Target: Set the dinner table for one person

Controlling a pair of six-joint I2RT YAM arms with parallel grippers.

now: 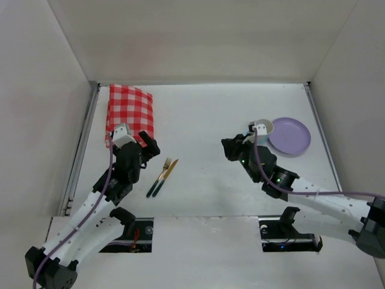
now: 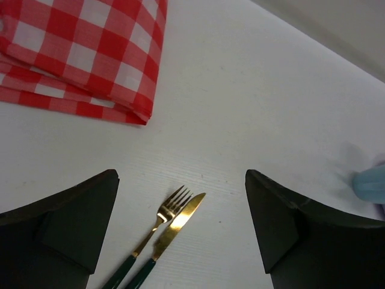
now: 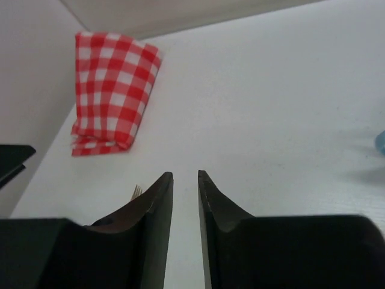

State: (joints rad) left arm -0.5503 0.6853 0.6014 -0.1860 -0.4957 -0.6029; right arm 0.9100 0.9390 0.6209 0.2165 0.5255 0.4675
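The white dinner table [image 1: 204, 108] holds a gold fork [image 1: 162, 171] and a gold knife [image 1: 168, 173] with dark green handles, side by side at left centre. In the left wrist view the fork [image 2: 163, 218] and knife [image 2: 175, 227] lie between and just ahead of my fingers. My left gripper [image 1: 142, 148] [image 2: 180, 176] is open and empty, above and just left of them. My right gripper [image 1: 231, 149] [image 3: 185, 174] hangs over the table's middle right, jaws almost together with a narrow slit and nothing between them. A lilac plate [image 1: 290, 136] lies at the right.
A folded red-and-white checkered cloth [image 1: 129, 113] [image 2: 78, 54] [image 3: 111, 90] lies at the far left by the grey side rail [image 1: 84, 132]. A pale blue cup [image 1: 260, 127] [image 2: 370, 183] stands against the plate's left edge, behind my right wrist. White walls enclose the table.
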